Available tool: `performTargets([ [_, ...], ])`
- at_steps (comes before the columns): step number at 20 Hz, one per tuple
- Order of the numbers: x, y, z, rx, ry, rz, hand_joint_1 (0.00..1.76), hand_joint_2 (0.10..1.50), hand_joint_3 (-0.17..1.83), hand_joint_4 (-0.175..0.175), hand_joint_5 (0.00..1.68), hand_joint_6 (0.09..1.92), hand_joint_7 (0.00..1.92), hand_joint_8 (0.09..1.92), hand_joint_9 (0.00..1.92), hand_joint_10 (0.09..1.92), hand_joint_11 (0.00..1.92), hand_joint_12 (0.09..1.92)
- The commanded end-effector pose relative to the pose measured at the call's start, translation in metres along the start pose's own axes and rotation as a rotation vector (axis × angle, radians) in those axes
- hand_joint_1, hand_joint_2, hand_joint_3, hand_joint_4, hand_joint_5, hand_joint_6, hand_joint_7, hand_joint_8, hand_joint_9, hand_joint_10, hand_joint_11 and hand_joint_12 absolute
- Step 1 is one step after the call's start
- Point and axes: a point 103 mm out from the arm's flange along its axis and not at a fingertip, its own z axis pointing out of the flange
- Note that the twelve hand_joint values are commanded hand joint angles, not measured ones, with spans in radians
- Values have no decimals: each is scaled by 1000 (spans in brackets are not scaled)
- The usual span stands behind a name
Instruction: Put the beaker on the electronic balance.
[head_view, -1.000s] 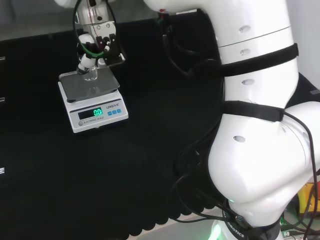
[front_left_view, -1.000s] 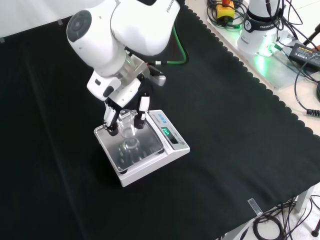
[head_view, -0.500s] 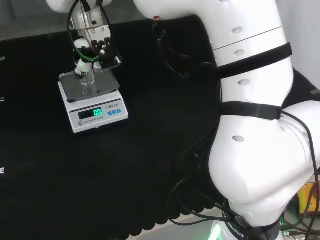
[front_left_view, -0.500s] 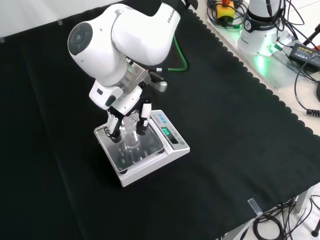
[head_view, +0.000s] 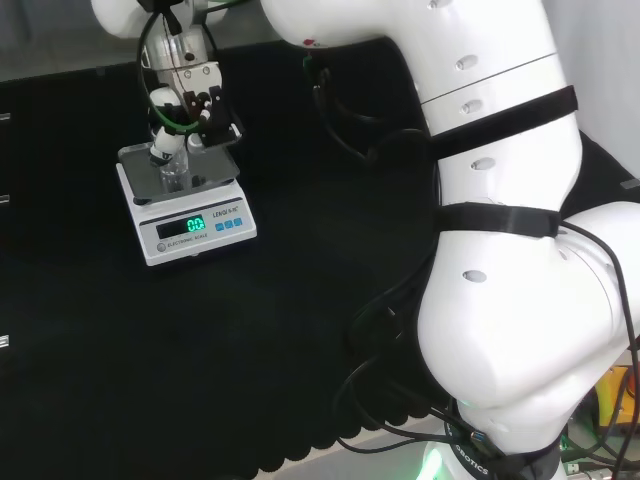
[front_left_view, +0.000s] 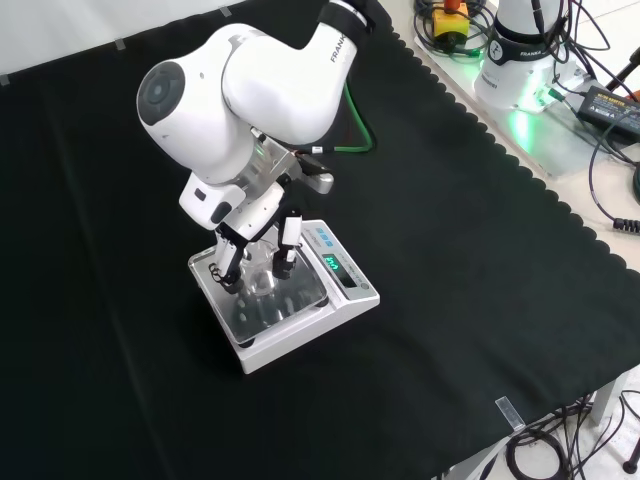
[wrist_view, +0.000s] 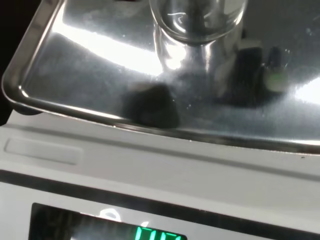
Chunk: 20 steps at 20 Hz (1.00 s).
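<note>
Now the hand (front_left_view: 255, 240) hangs low over the electronic balance (front_left_view: 285, 300), which sits on the black-clothed table (front_left_view: 480, 250) at about 10 o'clock in the head view. Its fingers (head_view: 160, 143) curl down around the clear beaker (front_left_view: 262, 272), gripping it on both sides. In the wrist view the beaker (wrist_view: 197, 30) stands upright over the balance's steel pan (wrist_view: 100, 75); whether its base touches the pan cannot be told. The green display (head_view: 195, 224) is lit.
</note>
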Motion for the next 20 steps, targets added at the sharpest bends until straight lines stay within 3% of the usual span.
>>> performTargets([
  [1,-1,2,2,5,5,6,1184,1142,-175,-172,431,835,679,928,1149,633,1372,649],
  [7,-2,3,2,5,7,13,1048,1081,-175,-142,361,755,642,914,1146,583,1353,737],
  [16,-3,4,1,10,26,16,699,952,-175,-84,309,582,530,926,648,746,736,1197],
  [20,-5,4,-3,24,38,22,588,907,-175,-76,300,546,476,927,482,798,564,1295],
])
